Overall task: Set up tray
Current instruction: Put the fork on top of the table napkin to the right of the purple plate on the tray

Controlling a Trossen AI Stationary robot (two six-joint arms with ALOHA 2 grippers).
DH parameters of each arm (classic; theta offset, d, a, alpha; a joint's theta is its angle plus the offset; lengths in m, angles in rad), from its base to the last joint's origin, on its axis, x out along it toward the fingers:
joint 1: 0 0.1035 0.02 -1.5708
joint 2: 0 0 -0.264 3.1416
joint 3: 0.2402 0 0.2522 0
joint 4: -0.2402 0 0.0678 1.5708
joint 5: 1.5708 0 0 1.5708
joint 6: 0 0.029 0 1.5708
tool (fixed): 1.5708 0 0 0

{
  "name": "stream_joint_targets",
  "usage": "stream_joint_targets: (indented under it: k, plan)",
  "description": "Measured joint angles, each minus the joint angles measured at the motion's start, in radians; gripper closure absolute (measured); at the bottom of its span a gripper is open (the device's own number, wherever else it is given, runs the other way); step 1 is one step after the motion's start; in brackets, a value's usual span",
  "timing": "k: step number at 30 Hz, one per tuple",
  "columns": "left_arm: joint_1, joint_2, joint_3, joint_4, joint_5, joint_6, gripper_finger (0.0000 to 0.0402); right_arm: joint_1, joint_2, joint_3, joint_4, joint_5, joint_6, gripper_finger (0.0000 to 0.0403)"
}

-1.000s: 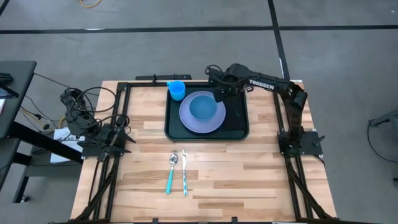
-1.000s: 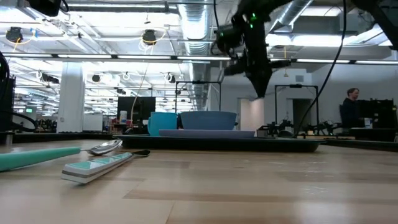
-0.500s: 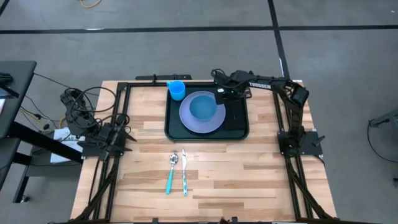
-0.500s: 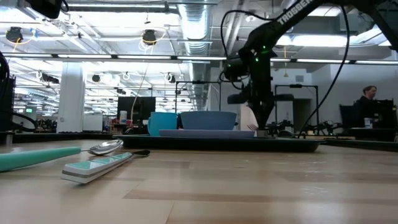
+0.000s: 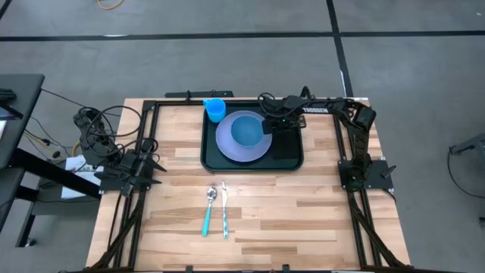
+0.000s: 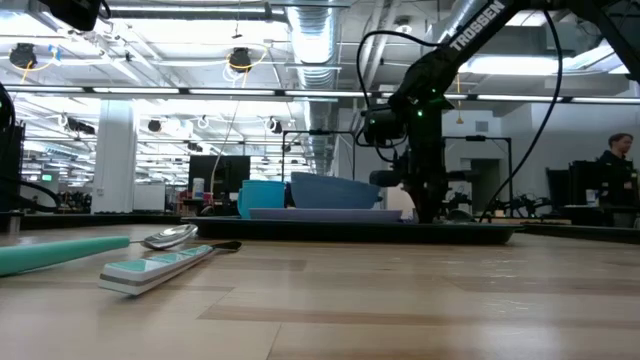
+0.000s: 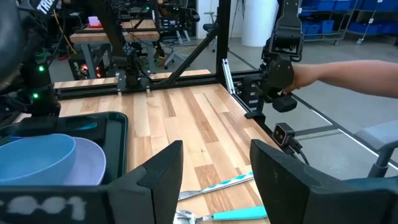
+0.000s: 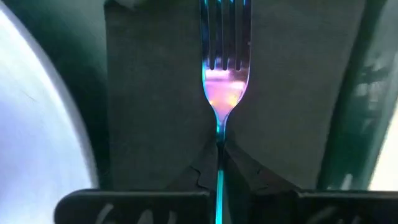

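Nearest the table's front edge lie a metal spoon with a teal plastic handle (image 5: 208,209) and a pale-handled table knife (image 5: 225,209), side by side on the bare wooden table (image 5: 318,220). My left gripper (image 7: 214,162) waits at the table's left edge, fingers spread and empty.

Farther back sits the large dark green-black plastic tray (image 5: 208,155) with rounded corners and a raised rim. It carries a lavender round plate (image 5: 227,145) with a blue bowl (image 5: 247,131) on it, and a small blue cup (image 5: 215,110) at its far left corner.

My right gripper (image 5: 274,123) is low over the tray's right side, fingers clamped on the thin teal handle of a metal fork (image 8: 226,68), tines pointing ahead over a flat black napkin (image 8: 161,93) beside the plate.

I judge the tray stiff and light but smooth; loaded like this, its contents would slide if it tipped. The raised rim along a long side looks like the safest place to grip.
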Motion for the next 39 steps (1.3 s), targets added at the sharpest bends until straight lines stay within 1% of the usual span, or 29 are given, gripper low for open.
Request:
stream_joint_targets:
  k: [7, 39]
  plan:
    - [0.0, 0.0, 0.0, 0.0, -0.001, 0.0, 0.0226, 0.0, 0.0, -0.014, 0.036, -0.008, 0.024, 0.0399]
    - [0.0, 0.0, 0.0, 0.0, -0.011, 0.0, 0.0226, -0.007, 0.0, -0.014, 0.017, -0.007, 0.016, 0.0399]
